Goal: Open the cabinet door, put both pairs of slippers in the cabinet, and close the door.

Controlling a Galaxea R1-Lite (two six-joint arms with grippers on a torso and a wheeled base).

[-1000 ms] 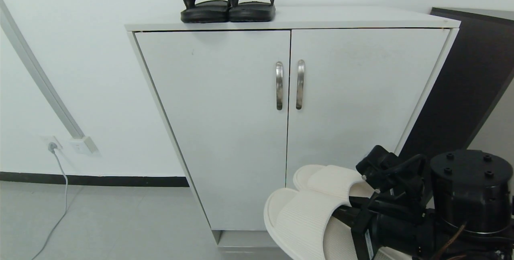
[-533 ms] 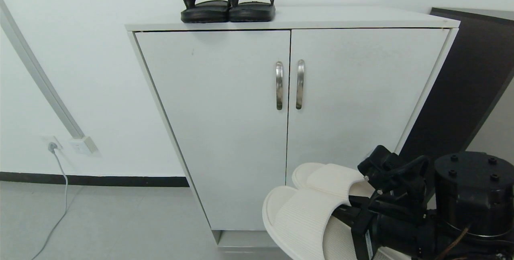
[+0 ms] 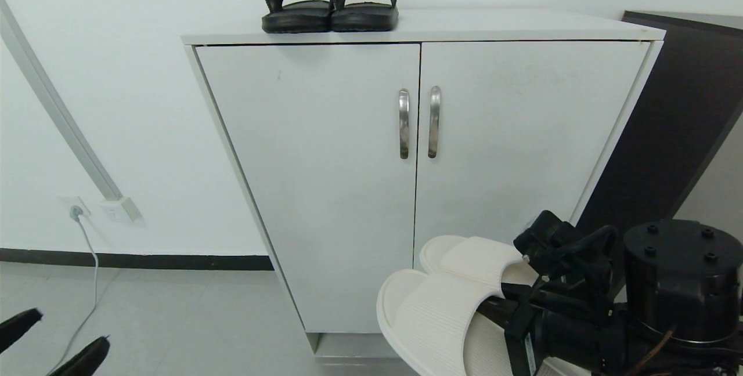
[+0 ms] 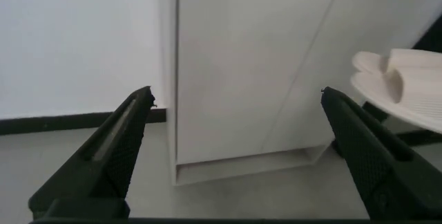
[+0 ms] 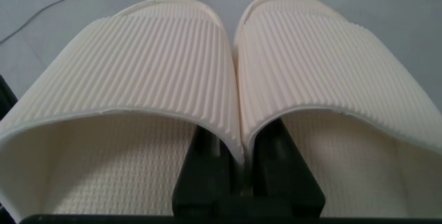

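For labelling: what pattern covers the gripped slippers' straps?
Fine parallel ribs on straps of the cream slippers; best in right wrist view.

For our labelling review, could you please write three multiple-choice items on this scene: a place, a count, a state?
1. Where is the black pair of slippers? A. on the floor B. on top of the cabinet C. inside it
2. How many metal handles do the doors show? A. one B. two C. four
3. What state are the doors in? A. both open B. one ajar C. both shut

1 B: it sits on the top panel. 2 B: one on each door. 3 C: both lie flush with the frame.
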